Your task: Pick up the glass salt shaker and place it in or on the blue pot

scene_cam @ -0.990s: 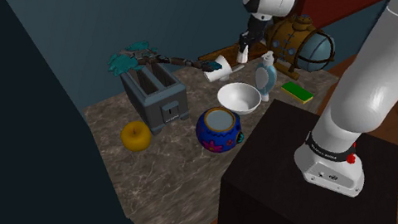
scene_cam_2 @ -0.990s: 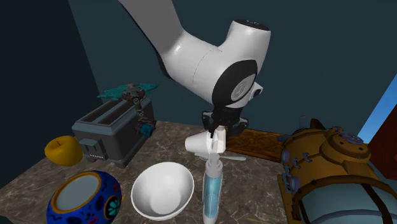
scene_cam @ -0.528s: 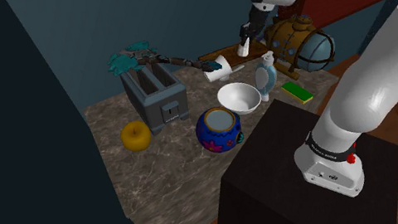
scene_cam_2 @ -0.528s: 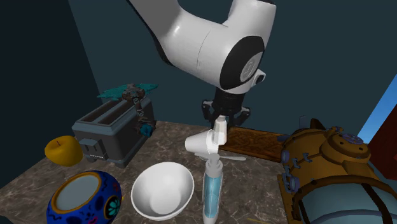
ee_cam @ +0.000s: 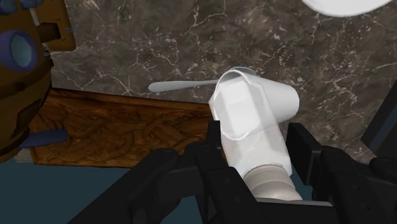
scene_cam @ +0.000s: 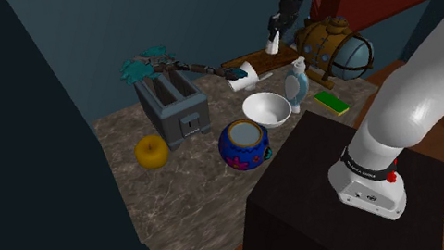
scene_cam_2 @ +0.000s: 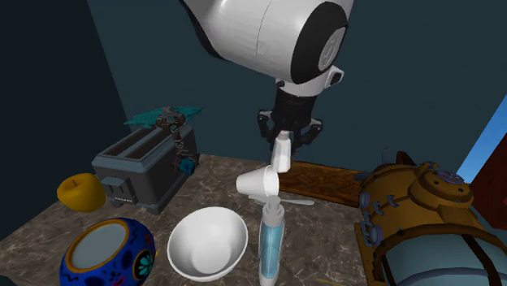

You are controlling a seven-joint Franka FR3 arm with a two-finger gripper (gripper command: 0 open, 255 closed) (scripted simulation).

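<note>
My black gripper [scene_cam: 273, 35] is shut on the salt shaker [scene_cam: 273, 44], a pale translucent piece with a grey cap, and holds it in the air above the back of the marble table. In the second exterior view the shaker [scene_cam_2: 281, 153] hangs from the gripper [scene_cam_2: 283, 146] just above a white cup [scene_cam_2: 258, 182] lying on its side. The wrist view has the shaker [ee_cam: 249, 118] clasped between both fingers [ee_cam: 214, 137]. The blue flowered pot [scene_cam: 244, 144] stands open near the table's front, well below the gripper and towards the shoulder view's left; it is also in the second exterior view [scene_cam_2: 108, 252].
A white bowl [scene_cam: 266, 109] and a blue bottle [scene_cam: 298, 85] stand between the pot and the gripper. A grey toaster [scene_cam: 173, 107], a yellow fruit [scene_cam: 151, 151], a brass diving helmet [scene_cam: 333, 48], a green sponge [scene_cam: 332, 101] and a wooden board [scene_cam_2: 325, 180] share the table.
The gripper has risen straight up with the shaker in it, from just above the table and the lying cup to well clear of them. Nothing else has moved.
</note>
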